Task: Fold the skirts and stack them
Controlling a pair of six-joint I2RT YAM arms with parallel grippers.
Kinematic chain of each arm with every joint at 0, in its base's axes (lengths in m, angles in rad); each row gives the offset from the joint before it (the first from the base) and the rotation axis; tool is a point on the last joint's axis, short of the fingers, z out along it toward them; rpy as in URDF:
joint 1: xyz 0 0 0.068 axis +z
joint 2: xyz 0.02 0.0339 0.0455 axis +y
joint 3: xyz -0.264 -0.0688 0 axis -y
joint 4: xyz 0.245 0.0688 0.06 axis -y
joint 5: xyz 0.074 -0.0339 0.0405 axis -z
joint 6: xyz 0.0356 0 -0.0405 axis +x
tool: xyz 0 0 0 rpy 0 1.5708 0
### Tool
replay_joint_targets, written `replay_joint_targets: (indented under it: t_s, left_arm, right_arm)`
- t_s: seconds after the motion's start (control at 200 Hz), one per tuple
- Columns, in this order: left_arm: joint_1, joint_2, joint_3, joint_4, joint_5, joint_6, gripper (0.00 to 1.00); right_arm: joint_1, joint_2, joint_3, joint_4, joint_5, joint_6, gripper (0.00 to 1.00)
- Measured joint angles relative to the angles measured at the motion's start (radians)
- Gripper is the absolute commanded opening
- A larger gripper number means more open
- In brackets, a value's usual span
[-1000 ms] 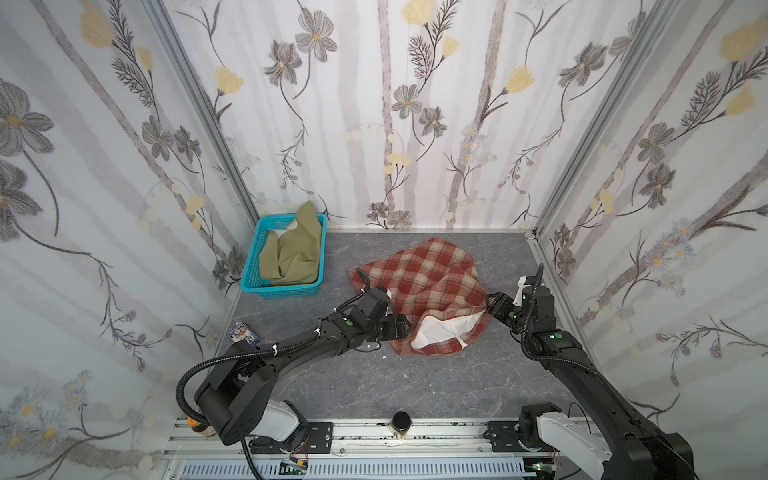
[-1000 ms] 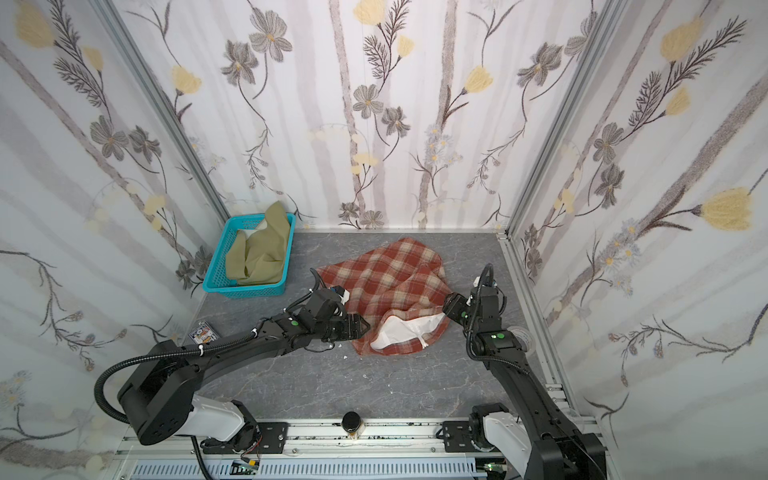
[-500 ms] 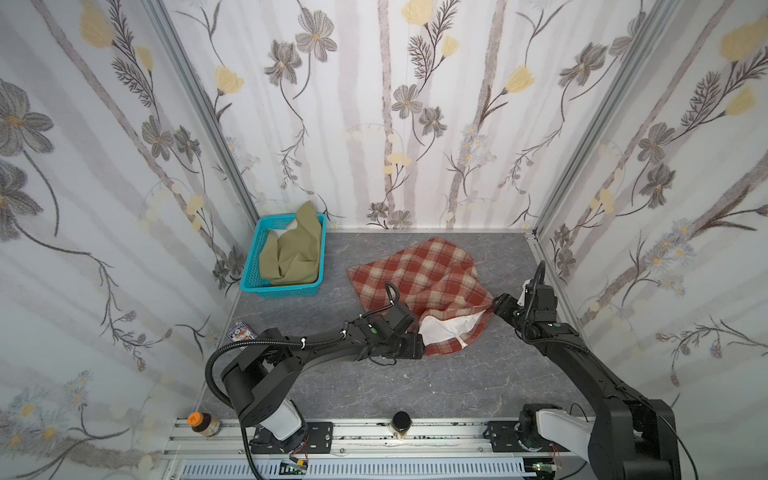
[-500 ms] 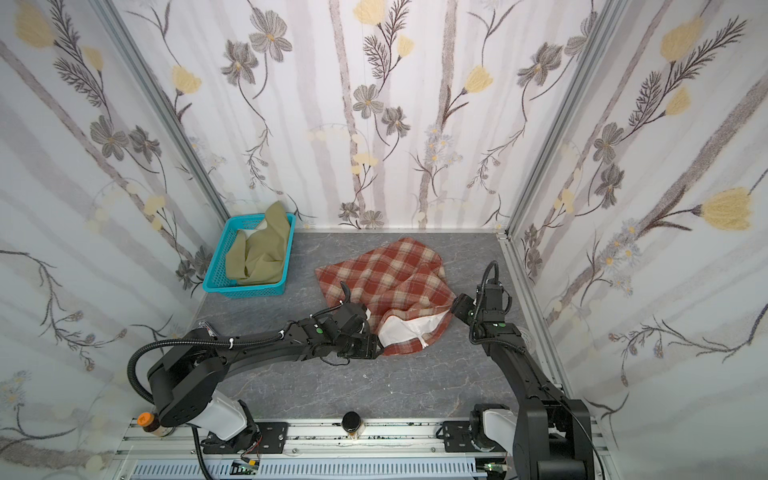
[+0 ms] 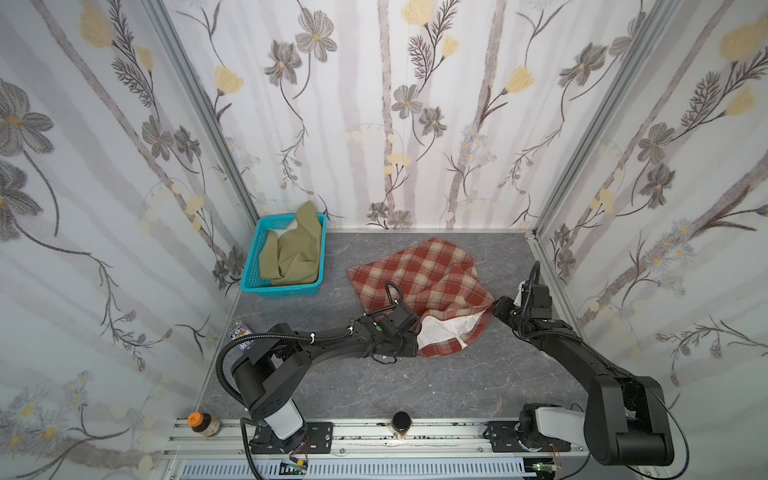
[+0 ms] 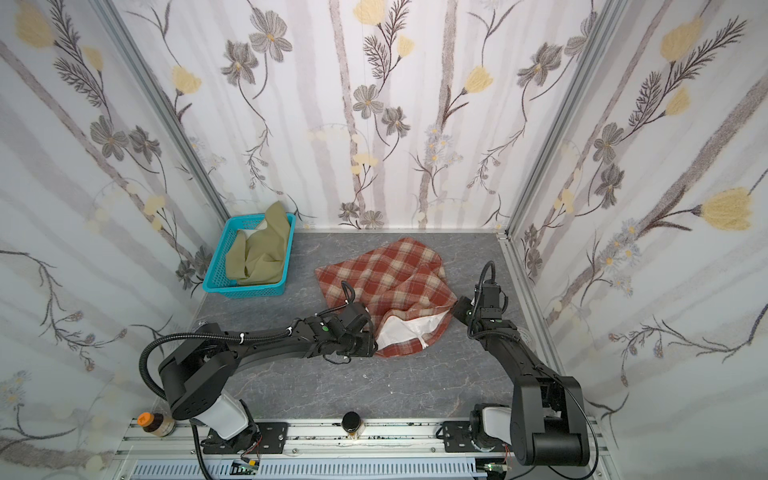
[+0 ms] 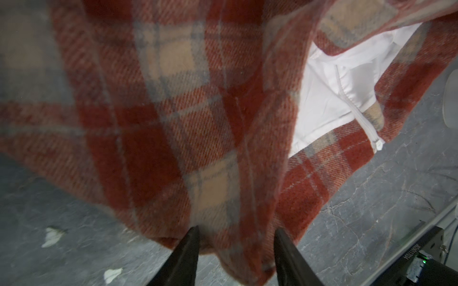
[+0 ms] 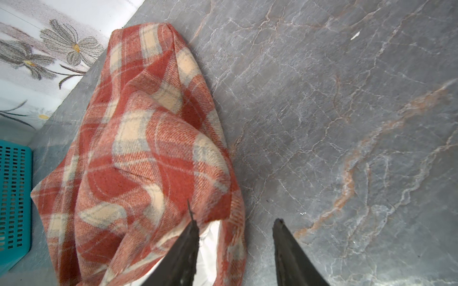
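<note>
**Bimanual set-up, judged to be at the opening of the first fold.** The plaid skirt is spread, somewhat rumpled, on the grey bench. Its waist is turned toward the arms, so that the white lining is exposed. An end effector is stationed at each end of that opening, presumably so that the waist edge can be raised by both corners and carried over evenly.

The left end effector is shown with its jaws about half apart and a thick fold of plaid filling the gap between them. Whether the cloth is pinched cannot be told. The right end effector is likewise about half open: one finger is laid against the lining at the waist corner, the other is held over bare bench, and nothing is clamped.

The olive-green skirt is seen crumpled in the turquoise basket at the far left of the bench, one end draped over the back rim. Nothing else is visible in the basket. This garment is judged to be parked there — clear of the folding area — until the plaid one is done.

An orange-capped bottle and a dark-lidded jar are set on the front rail, but their contents cannot be made out.
</note>
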Motion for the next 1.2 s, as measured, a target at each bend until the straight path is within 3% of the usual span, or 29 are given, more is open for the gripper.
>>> replay_joint_targets:
  t_s: [0.285,0.57,1.044,1.199]
  left_arm:
    - [0.000,0.014,0.021,-0.034,-0.070,0.018,0.34]
    - [0.000,0.002,0.016,-0.054,-0.109,0.021,0.00]
    - [0.000,-0.020,0.009,-0.070,-0.142,0.022,0.00]
    - [0.000,-0.026,0.005,-0.072,-0.145,0.021,0.00]
  right_arm:
    - [0.000,0.018,-0.017,0.014,-0.001,-0.003,0.50]
    - [0.000,0.058,-0.018,0.044,-0.002,-0.006,0.39]
    - [0.006,0.096,-0.031,0.100,-0.046,-0.005,0.35]
    - [0.012,0.122,-0.033,0.115,-0.046,-0.002,0.27]
